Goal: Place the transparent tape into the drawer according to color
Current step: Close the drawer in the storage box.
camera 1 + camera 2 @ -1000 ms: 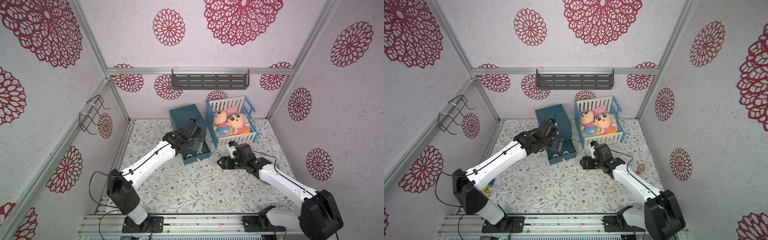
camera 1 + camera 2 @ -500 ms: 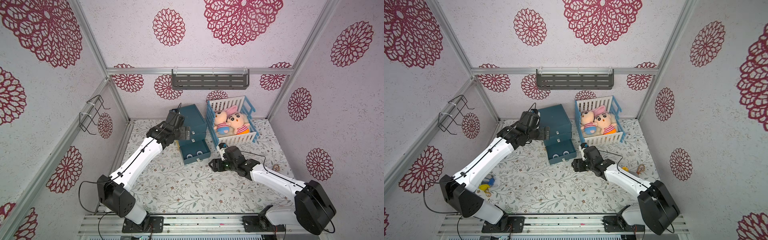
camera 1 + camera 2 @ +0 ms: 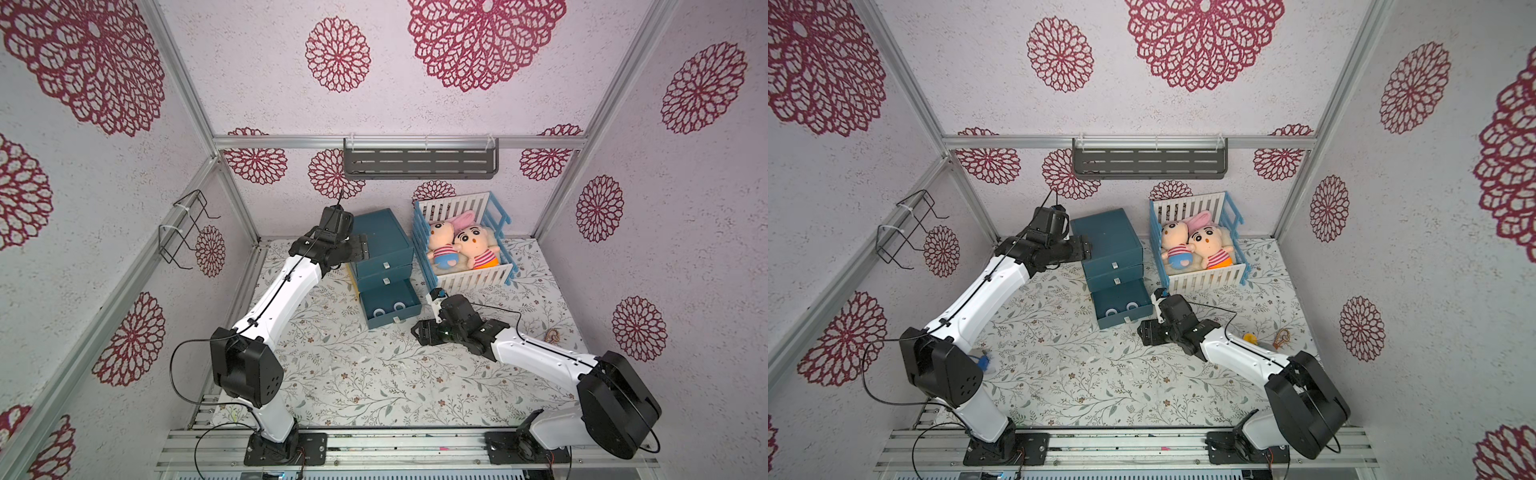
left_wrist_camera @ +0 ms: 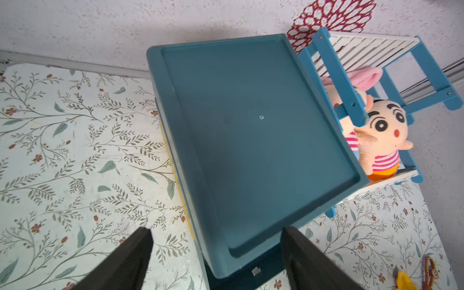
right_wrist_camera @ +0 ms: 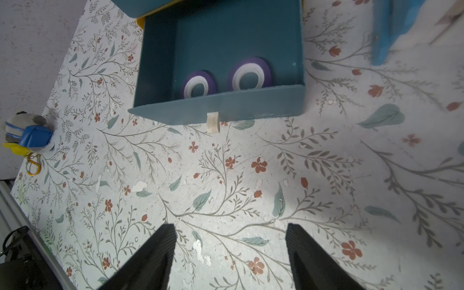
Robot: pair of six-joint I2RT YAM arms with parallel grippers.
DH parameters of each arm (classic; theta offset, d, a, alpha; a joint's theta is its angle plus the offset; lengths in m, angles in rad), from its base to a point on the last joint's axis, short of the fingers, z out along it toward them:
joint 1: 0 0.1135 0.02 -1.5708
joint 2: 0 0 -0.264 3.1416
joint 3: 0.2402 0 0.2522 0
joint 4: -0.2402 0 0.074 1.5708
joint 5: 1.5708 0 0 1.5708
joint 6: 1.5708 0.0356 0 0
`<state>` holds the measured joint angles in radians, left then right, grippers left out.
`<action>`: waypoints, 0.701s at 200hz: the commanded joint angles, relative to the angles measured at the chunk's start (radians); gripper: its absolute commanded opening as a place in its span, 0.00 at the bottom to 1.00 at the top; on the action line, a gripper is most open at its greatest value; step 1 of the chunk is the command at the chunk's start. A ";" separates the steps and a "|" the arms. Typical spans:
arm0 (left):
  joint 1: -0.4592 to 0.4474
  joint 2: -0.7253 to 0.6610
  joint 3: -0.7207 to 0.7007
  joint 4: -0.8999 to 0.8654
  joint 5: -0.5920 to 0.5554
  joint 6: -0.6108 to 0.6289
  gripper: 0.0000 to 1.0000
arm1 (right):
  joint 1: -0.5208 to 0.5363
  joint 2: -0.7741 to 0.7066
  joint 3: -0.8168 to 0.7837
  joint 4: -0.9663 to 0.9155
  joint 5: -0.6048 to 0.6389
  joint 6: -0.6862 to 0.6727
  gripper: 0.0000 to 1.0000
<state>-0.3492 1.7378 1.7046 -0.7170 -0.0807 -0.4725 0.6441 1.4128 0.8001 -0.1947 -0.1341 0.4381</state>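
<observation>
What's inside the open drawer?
In the drawer: two purple rolls, flat, side by side near its front. Its rear sits under the cabinet, unseen. Top drawer and middle drawer are shut, contents hidden.

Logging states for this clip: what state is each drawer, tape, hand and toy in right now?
Top drawer: shut.
Middle drawer: shut.
Bottom drawer: pulled open.
Purple tapes: two, lying flat in the bottom drawer.
Left hand: open, empty, over the cabinet's edge.
Right hand: open, empty, above the table before the bottom drawer.
Dolls: lying in the crib.
</observation>
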 commanded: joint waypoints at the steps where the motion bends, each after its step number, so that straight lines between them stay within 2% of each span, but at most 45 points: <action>1: 0.008 0.021 0.018 0.029 0.029 -0.014 0.82 | 0.009 0.008 0.040 0.048 0.027 0.008 0.76; 49: 0.008 0.049 0.014 0.026 0.020 -0.014 0.71 | 0.021 0.045 0.049 0.076 0.025 0.008 0.75; 75: 0.010 0.051 0.008 0.030 0.013 -0.014 0.60 | 0.029 0.061 0.048 0.111 0.032 0.008 0.73; 140: 0.015 0.082 0.006 0.025 0.022 -0.017 0.52 | 0.070 0.115 0.051 0.202 0.073 0.002 0.70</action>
<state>-0.3412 1.7939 1.7046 -0.7078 -0.0612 -0.4881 0.6937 1.5124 0.8135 -0.0704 -0.0998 0.4381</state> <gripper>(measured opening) 0.532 0.707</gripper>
